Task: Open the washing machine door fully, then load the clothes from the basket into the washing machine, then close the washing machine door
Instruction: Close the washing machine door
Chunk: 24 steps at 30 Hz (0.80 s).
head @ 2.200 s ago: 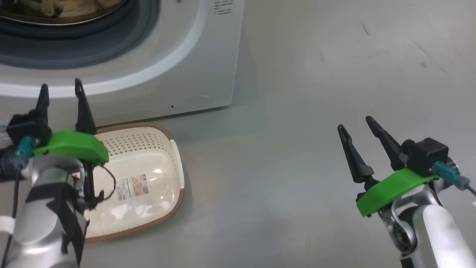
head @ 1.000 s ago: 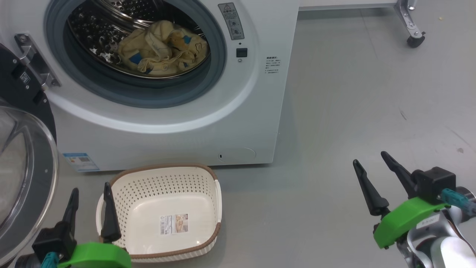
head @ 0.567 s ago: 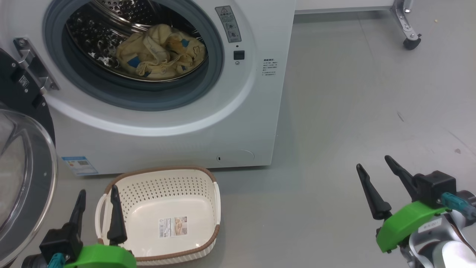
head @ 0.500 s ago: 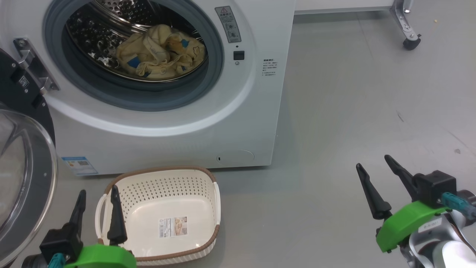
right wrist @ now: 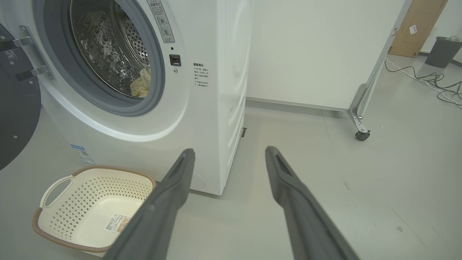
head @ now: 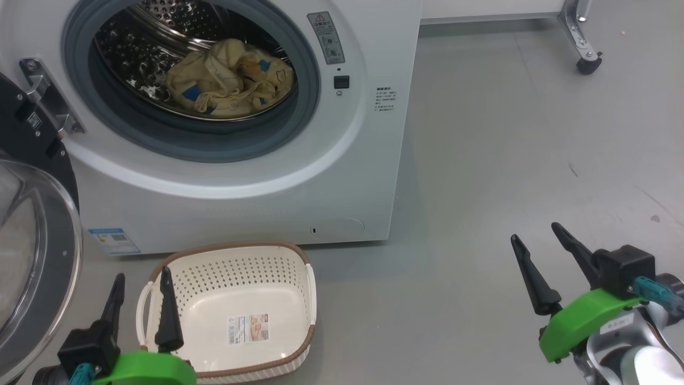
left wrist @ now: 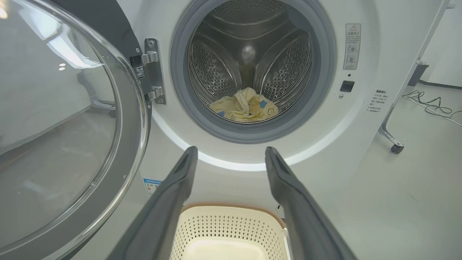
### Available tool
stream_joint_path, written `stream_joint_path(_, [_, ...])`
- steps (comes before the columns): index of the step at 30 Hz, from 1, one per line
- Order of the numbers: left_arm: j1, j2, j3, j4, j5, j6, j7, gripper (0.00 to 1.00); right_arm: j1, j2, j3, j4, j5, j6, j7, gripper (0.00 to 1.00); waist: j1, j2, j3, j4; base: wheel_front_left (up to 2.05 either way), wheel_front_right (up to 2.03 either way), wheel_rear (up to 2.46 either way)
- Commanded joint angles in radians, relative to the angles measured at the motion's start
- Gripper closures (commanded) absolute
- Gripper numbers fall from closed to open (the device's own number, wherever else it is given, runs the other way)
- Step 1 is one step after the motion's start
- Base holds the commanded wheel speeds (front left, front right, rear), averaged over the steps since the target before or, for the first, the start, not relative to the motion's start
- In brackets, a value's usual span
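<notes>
The white washing machine (head: 256,187) (left wrist: 325,119) (right wrist: 202,119) stands with its door (head: 37,262) (left wrist: 68,122) (right wrist: 16,119) swung wide to the left. Cream-yellow clothes (head: 230,77) (left wrist: 243,106) (right wrist: 140,85) with blue patches lie in the steel drum. On the floor before the machine sits the basket (head: 230,267) (left wrist: 231,224) (right wrist: 90,191), with only a label sticker inside. My left gripper (head: 141,280) (left wrist: 231,153) is open at the basket's left rim, holding nothing. My right gripper (head: 537,235) (right wrist: 229,153) is open over bare floor, well right of the machine.
A grey floor (head: 507,149) stretches to the right of the machine. A metal frame leg on a caster (head: 585,67) (right wrist: 362,135) stands at the far right. Cables (right wrist: 433,77) lie on the floor beyond it, near a dark bin (right wrist: 440,50).
The head camera has tilted up, bringing the drum and open door into view. Over the last second both grippers stay open and nearly still; the picture shifts only slightly.
</notes>
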<state>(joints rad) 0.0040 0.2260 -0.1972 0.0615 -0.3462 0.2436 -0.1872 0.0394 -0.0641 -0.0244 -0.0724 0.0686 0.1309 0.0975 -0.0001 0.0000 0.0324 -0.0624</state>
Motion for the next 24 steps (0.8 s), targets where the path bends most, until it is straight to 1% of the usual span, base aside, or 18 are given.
stream_joint_path(1, [-0.039,0.023,0.038,-0.03,-0.006,0.03,-0.003,0.0,-0.019,-0.011,0.016,-0.037,-0.01,0.0,0.002,0.0,0.0001,0.0,0.0,0.0,0.0,0.0,0.0])
stream_joint_path(7, [-0.043,0.025,0.034,-0.024,-0.008,0.031,-0.004,0.0,-0.017,-0.01,0.017,-0.035,-0.006,0.0,0.004,0.0,0.0001,0.0,-0.003,0.001,-0.21,0.21,0.0])
stream_joint_path(11, [-0.041,0.03,0.032,-0.023,-0.006,0.036,-0.003,0.0,-0.016,-0.009,0.02,-0.032,-0.004,0.0,0.004,0.0,0.0001,0.0,-0.006,0.001,-1.0,1.0,0.0])
stream_joint_path(24, [-0.05,0.038,0.009,-0.027,0.004,0.034,-0.004,0.0,-0.009,-0.006,0.014,-0.028,-0.002,0.0,0.003,0.0,0.0001,0.0,-0.004,0.02,-1.74,1.74,0.0])
